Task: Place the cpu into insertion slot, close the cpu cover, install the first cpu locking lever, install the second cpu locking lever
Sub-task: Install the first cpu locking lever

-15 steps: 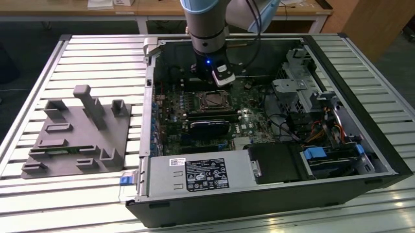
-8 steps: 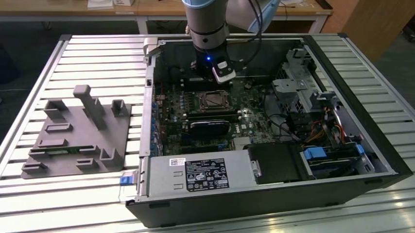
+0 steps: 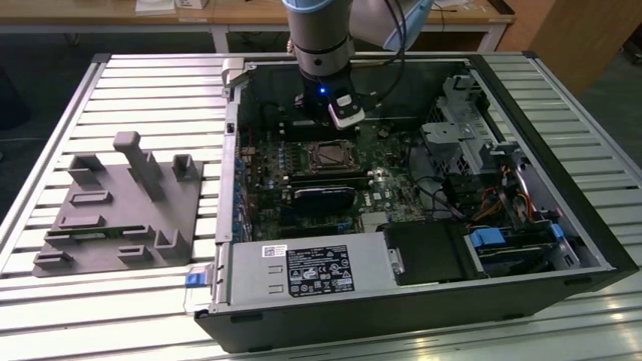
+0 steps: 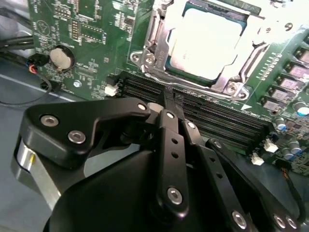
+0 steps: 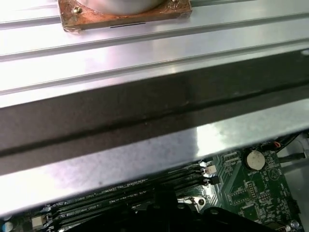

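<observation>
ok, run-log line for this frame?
gripper: shut, empty, above memory slots | cpu: seated in insertion slot | cpu cover: down over cpu

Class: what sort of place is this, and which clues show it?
Probably a robotics lab or workshop bench: an open computer case lies on a slatted metal table, a grey parts fixture sits beside it, wooden desks behind.

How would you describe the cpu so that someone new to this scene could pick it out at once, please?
Start at the open computer case on the slatted table, then find the green motherboard inside it. Near the board's middle sits the cpu cover, a metal frame; the cpu is the pale, flat square inside that frame, the one smooth, blank face among crowded components.
</observation>
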`<state>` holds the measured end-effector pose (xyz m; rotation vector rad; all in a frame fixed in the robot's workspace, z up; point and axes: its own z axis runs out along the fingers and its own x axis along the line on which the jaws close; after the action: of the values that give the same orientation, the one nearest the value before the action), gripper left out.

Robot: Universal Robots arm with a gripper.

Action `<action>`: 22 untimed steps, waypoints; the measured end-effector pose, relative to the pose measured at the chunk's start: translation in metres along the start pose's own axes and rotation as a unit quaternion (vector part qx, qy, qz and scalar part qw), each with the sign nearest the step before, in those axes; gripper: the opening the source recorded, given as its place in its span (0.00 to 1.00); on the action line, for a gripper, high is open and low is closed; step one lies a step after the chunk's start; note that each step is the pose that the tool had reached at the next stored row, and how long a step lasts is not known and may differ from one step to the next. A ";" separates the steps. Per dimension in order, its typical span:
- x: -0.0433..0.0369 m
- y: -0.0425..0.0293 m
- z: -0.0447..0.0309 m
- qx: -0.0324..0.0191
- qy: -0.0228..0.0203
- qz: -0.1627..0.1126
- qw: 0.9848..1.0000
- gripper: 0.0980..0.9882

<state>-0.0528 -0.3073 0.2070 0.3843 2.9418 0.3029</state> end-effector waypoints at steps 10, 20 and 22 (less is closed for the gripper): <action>-0.0006 -0.0002 0.0021 0.025 0.041 0.006 0.999 0.01; -0.0005 -0.0004 0.0031 0.078 0.033 0.000 0.996 0.01; -0.0005 -0.0005 0.0033 0.088 0.032 -0.001 0.996 0.01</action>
<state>-0.0519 -0.3073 0.2038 0.4005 3.0424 0.0547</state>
